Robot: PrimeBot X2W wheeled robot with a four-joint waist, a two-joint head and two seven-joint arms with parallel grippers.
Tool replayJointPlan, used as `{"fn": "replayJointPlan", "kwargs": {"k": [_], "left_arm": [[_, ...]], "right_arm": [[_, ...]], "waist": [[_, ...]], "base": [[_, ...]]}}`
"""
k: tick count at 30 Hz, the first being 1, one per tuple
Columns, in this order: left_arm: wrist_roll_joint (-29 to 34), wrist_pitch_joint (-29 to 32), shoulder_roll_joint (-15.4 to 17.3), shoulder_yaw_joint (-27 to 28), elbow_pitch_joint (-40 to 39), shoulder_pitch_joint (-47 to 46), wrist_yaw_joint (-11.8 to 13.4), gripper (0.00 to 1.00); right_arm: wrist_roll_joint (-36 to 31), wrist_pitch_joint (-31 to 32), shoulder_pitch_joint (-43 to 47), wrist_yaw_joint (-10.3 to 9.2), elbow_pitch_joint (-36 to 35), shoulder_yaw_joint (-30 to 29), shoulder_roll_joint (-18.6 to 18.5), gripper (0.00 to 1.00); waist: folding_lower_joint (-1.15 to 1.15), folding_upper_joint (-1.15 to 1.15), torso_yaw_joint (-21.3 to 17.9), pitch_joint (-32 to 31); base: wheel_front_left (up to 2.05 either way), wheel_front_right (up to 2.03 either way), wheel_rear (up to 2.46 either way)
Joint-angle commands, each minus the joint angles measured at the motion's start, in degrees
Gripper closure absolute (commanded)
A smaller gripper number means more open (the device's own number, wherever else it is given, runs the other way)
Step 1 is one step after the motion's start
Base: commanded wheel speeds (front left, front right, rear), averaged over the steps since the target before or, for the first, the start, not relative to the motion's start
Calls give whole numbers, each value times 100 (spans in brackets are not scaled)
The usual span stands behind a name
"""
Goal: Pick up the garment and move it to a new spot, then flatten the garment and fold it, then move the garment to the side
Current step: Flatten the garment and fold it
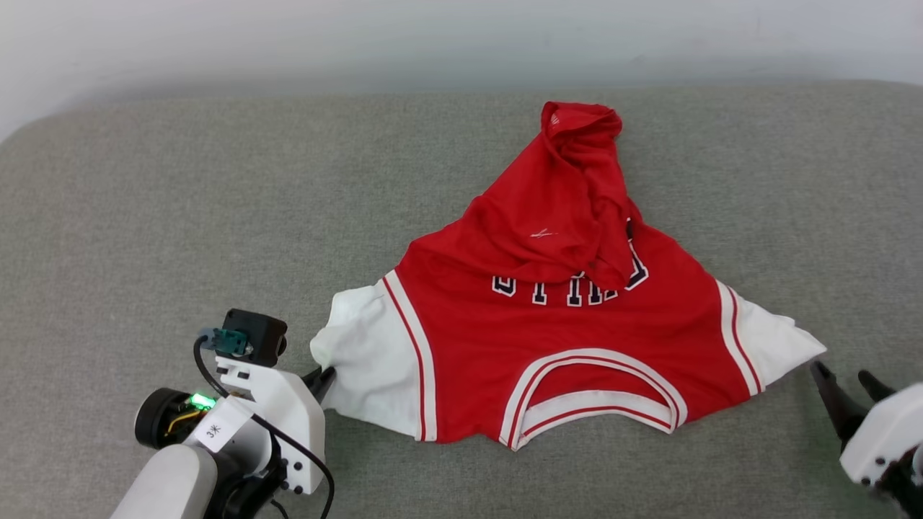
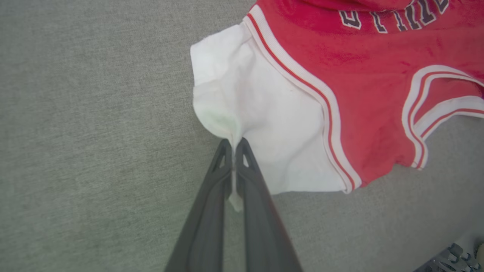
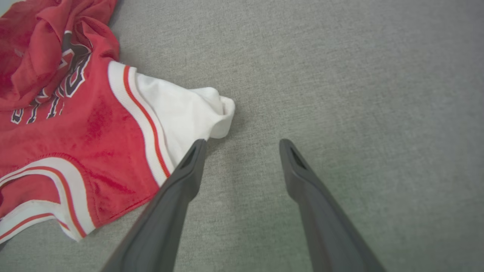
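Note:
The garment (image 1: 555, 317) is a red jersey with white sleeves, lying on the grey cloth surface with its collar toward me. Its lower part is bunched up and folded over the black lettering. My left gripper (image 1: 326, 377) is shut on the edge of the white sleeve at the garment's left; the left wrist view shows white cloth pinched between the two dark fingers (image 2: 235, 145). My right gripper (image 1: 844, 380) is open just beside the other white sleeve (image 3: 189, 109), its left fingertip at the sleeve's edge with nothing between the fingers (image 3: 242, 145).
The grey fabric surface (image 1: 144, 216) stretches wide on all sides of the garment. A pale wall (image 1: 433, 36) runs behind its far edge.

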Motion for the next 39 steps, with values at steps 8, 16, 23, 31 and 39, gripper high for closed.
{"fn": "replayJointPlan", "kwargs": {"k": [8,16,23,31,39], "left_arm": [[89,-106,57,-14,-447,-152,23,100],[42,-191,11,-46,-492,-213,-1,100],[33,-386,-18,-5,-409,-110,46,100],[108,-796,51,124,-539,72,119,100],[178,-1070,178,522,-1139,288,496,100]], "right_arm": [[188,893,-916,-4,419,564,-488,0],[9,2106,-1142,-4,1216,897,-568,0],[115,2298,-1132,-3,1211,833,-399,100],[165,1677,-949,-4,282,335,-424,100],[-83,1523,-501,-6,-1099,244,-233,100]], "waist": [[-1,0,199,339],[-1,0,390,567],[-1,0,398,462],[-1,0,308,-208],[-1,0,166,-814]], "base": [[0,0,0],[0,0,0],[0,0,0],[0,0,0],[0,0,0]]}}
